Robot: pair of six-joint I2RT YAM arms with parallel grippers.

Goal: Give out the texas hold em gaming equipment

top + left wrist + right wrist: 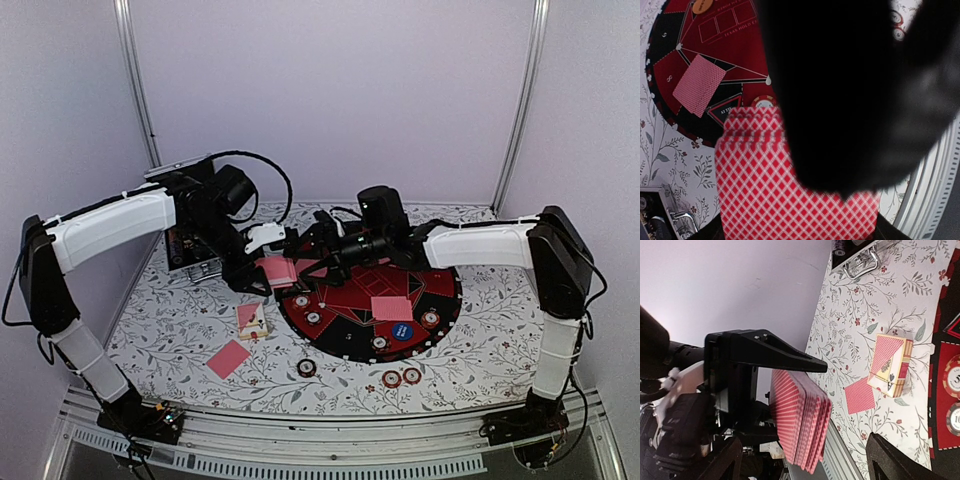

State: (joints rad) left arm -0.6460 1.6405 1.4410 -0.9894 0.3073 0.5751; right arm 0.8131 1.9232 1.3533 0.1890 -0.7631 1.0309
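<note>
Nearest the arm bases, the top view shows three poker chips on the flowered tablecloth, off the round mat. Two sit side by side and one darker chip lies apart to the left. Just beyond it a single pink card lies face down, and past that is a card box. The right wrist view shows the box clearly, with the card close beside it. The top view shows four more chips on the mat, making seven in all, along with one blue button disc and a second face-down card. The orange button disc shows only in the left wrist view, cut off by the upper edge; in the top view the arms cover that part of the mat. Above the mat's left rim, the left gripper is clamped on the deck of pink-backed cards, held edge-on and slightly fanned. How many cards it holds cannot be counted. In the left wrist view a large blurred black shape hides most of the right half, including part of the deck and part of a chip behind it. The right gripper has its fingers spread wide and grips nothing. Only their dark tips show, at the bottom of its own view, either side of the deck. In the top view its fingers merge with the other black parts. Farthest back, the black case is mostly hidden behind the left arm; the right wrist view shows its silver handle.
</note>
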